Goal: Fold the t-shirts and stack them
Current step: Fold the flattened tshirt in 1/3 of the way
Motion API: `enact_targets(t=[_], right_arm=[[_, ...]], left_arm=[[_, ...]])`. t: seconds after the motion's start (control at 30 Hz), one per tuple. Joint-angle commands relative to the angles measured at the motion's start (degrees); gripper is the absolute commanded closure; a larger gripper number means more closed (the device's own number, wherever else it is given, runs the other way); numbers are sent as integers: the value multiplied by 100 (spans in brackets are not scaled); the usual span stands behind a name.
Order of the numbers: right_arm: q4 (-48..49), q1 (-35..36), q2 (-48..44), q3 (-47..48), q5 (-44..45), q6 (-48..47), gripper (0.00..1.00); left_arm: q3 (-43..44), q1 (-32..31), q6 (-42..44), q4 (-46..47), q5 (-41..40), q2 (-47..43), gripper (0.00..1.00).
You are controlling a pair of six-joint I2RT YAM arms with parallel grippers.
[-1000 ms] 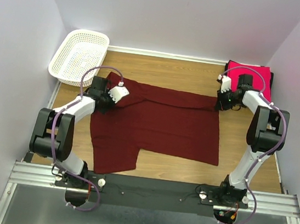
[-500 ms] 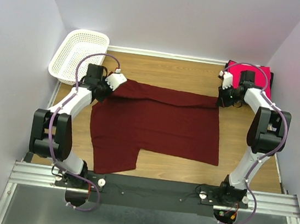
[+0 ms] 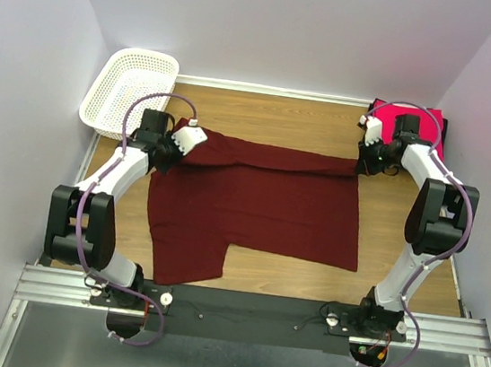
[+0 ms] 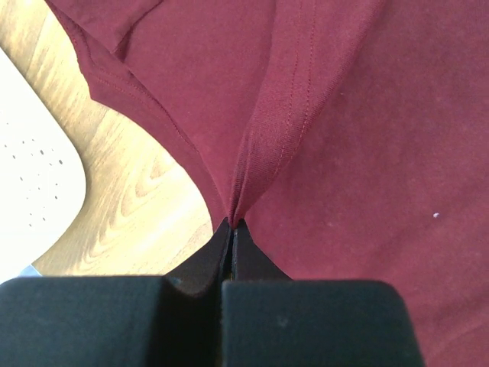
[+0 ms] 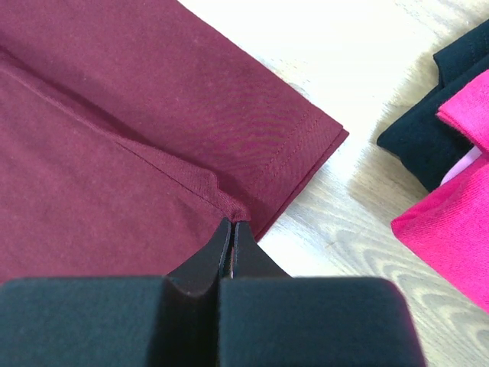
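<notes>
The dark maroon t-shirt lies spread across the wooden table, its far strip folded over. My left gripper is shut on the shirt's far left edge; the left wrist view shows the cloth pinched into a ridge at the fingertips. My right gripper is shut on the shirt's far right corner. The folded bright pink-red t-shirt lies at the far right on a black one; both show in the right wrist view, pink and black.
A white plastic mesh basket stands at the far left corner, its rim close to my left gripper. Bare wooden table lies beyond the shirt. Walls enclose three sides.
My left gripper has moved toward the far left, pulling the shirt's left edge with it and stretching the far fold. My right gripper rose slightly with its corner.
</notes>
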Motion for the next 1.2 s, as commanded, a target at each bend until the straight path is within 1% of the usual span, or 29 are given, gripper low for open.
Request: enact_targets(t=[0.0,0.1,0.2,0.23,0.27,0.3,0.33,0.37,0.43,0.47,0.5,0.57,0.63,0.67,0.7,0.73,0.77,0.8,0.87,1.0,1.17], right_arm=[[-197,-10,-92,191,-24,-34,99],[-214,-10,-180,42,55,-148,99],[-232,-10,-101,-142,108,-289,100],[-258,-10,-75,-160,108,-298,98],[-293,-10,-5,-160,73,-298,86],[-389,-10,4,-152,46,-315,78],[-434,-10,-4,-143,2,-333,70],[-512,-10,-57,-134,-24,-333,54],[-618,-10,-153,-99,-103,-333,41],[-662,-10,-215,-73,-199,-316,36],[-750,-10,-311,-46,-252,-281,17],[-838,-10,-365,129,-481,-166,16],[-900,-10,-304,287,-630,79,17],[-935,16,-234,479,-761,176,21],[-961,42,-155,560,-806,281,24],[-988,69,38,639,-841,421,27],[-1014,121,118,779,-859,484,33],[-1014,130,206,841,-868,632,36],[-1032,148,434,1016,-938,747,39],[-1049,148,663,1158,-921,941,43],[-1067,148,716,1079,-746,880,43]], left_arm=[[305,45,-24,-333,213,-252,100],[209,45,46,-387,213,-358,100],[-159,45,221,-299,178,-341,100],[-256,45,283,-247,213,-323,100],[-431,45,501,-255,266,-314,96],[-511,45,642,-299,344,-323,80],[-590,45,783,-369,458,-349,73],[-730,54,1080,-465,564,-454,65],[-758,89,1319,-597,740,-560,55],[-732,106,1373,-676,810,-604,43],[-566,124,1469,-868,1011,-613,32],[-146,124,1409,-993,1241,-517,31],[172,115,979,-941,1539,-210,32],[530,115,812,-914,1767,148,35],[725,115,654,-897,1856,360,38],[910,115,278,-871,1944,606,41],[1286,115,109,-844,2014,826,42],[1472,115,-6,-827,2215,1272,43],[1937,115,-400,-783,2418,1827,43],[2554,106,-867,-695,2806,2557,43],[3108,45,-1035,-659,2990,3156,43]])
